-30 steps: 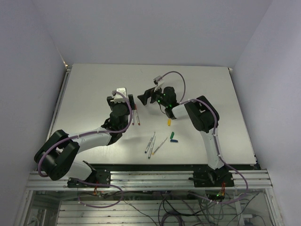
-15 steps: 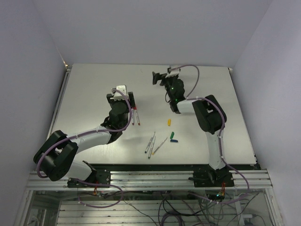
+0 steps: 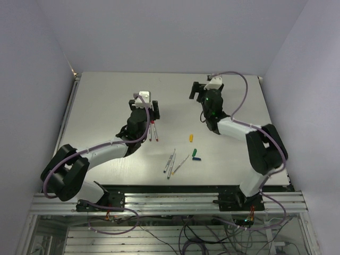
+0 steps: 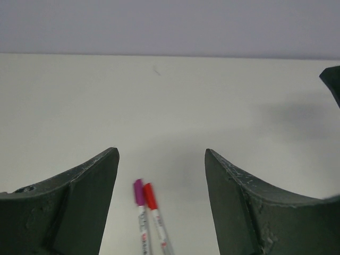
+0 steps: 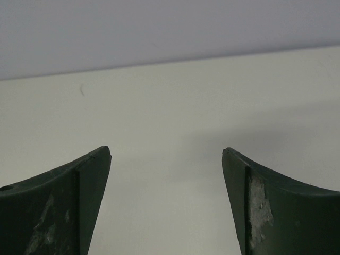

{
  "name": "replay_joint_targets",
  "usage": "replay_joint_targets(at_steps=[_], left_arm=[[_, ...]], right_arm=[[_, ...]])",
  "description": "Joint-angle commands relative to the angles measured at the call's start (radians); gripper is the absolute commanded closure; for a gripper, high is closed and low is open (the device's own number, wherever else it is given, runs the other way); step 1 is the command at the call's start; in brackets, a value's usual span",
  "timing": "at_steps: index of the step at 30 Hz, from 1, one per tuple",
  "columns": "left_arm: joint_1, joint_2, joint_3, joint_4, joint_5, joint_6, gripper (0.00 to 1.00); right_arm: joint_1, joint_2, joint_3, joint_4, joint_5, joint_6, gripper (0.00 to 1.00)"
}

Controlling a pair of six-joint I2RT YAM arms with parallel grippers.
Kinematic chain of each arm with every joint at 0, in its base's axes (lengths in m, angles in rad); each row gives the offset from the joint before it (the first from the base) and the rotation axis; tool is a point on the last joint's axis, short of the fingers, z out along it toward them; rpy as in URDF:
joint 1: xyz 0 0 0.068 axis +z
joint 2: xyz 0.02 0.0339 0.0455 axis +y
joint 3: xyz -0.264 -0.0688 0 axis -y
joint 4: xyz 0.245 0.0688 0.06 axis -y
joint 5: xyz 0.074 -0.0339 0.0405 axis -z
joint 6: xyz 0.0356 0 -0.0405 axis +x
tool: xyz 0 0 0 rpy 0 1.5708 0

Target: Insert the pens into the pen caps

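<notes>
Two capped pens lie side by side on the table, one with a purple cap [image 4: 139, 191] and one with a red cap [image 4: 150, 195]; in the top view they [image 3: 153, 132] lie just below my left gripper [image 3: 153, 108]. That gripper [image 4: 162, 159] is open and empty above their capped ends. Three uncapped grey pens [image 3: 172, 161] lie near the front middle. A yellow cap [image 3: 190, 138], a green cap [image 3: 195, 152] and a blue cap [image 3: 197, 158] lie loose to their right. My right gripper [image 3: 197, 90] is open and empty over bare table [image 5: 166, 154] at the far middle.
The pale table [image 3: 101, 101] is walled at the back and both sides. A metal rail [image 3: 170, 199] runs along the near edge. The tip of the right gripper [image 4: 332, 79] shows at the right edge of the left wrist view.
My right arm has swung right and toward the far side, away from the left gripper. My left gripper has moved slightly farther up the table beyond the two capped pens.
</notes>
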Motion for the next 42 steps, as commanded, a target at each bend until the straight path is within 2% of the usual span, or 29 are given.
replay_joint_targets(at_steps=[1,7,12,18,22,24,32,42], left_arm=[[0.005,0.109,0.093,-0.064,0.167,-0.102,0.24],[-0.016,0.221,0.179,-0.148,0.19,-0.11,0.24],[-0.067,0.186,0.179,-0.308,0.141,-0.091,0.24],[-0.158,0.103,0.118,-0.514,0.109,-0.12,0.27],[-0.226,0.057,0.068,-0.619,0.098,-0.175,0.29],[-0.251,0.026,0.04,-0.657,0.08,-0.216,0.28],[-0.311,-0.019,-0.019,-0.734,0.103,-0.298,0.21],[-0.4,0.016,-0.037,-0.748,0.092,-0.339,0.2]], right_arm=[[0.008,-0.148,-0.099,-0.206,0.106,0.105,0.16],[0.009,-0.39,-0.274,-0.325,0.076,0.2,0.23],[0.012,-0.531,-0.346,-0.442,0.046,0.228,0.3],[0.013,-0.576,-0.364,-0.49,0.027,0.244,0.41],[0.013,-0.593,-0.375,-0.495,0.015,0.28,0.59],[0.013,-0.605,-0.384,-0.497,0.003,0.29,0.63],[0.013,-0.635,-0.403,-0.54,-0.026,0.311,0.54],[0.013,-0.661,-0.429,-0.559,-0.026,0.325,0.54]])
